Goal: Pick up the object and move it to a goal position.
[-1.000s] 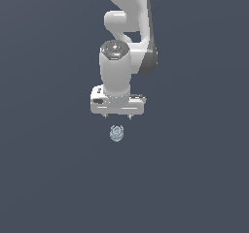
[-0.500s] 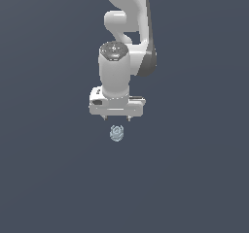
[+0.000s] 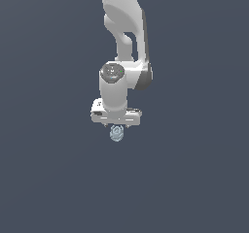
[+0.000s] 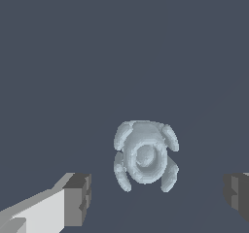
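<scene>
Gripper (image 4: 155, 198) spread wide, empty, hovering directly above the pale blue-grey lump (image 4: 145, 155); fingers (image 4: 78, 199) straddle it, apparently aligned for grasping.

object (image 3: 116, 134) top visible just below gripper bar, jaws cropped in wrist view

Nothing readable anywhere here, no text, labels, logos or numbers on the arm, the little lump or the plain background.
</scene>
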`<state>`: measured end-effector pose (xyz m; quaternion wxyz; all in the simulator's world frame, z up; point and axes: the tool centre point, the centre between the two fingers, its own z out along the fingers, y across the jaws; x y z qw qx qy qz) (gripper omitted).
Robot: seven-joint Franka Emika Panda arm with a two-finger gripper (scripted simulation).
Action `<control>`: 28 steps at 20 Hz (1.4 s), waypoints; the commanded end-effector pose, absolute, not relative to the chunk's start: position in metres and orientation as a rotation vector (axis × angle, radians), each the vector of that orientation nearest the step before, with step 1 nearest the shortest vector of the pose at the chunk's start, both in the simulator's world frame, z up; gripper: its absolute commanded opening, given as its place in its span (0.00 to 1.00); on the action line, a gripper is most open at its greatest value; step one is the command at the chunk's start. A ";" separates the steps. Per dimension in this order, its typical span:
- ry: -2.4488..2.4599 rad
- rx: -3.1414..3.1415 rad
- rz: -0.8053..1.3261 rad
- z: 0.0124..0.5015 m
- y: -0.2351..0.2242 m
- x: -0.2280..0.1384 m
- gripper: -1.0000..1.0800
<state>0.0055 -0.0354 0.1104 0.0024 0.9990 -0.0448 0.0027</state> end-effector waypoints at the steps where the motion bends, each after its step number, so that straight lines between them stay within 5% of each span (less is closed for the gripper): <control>1: -0.160 3.136 0.004 0.099 -0.036 0.005 0.96; 24: -0.174 3.137 0.000 0.040 -0.037 0.005 0.96; 25: -0.174 3.137 0.000 0.040 -0.037 0.005 0.00; 28: -0.174 3.137 0.000 0.040 -0.037 0.005 0.00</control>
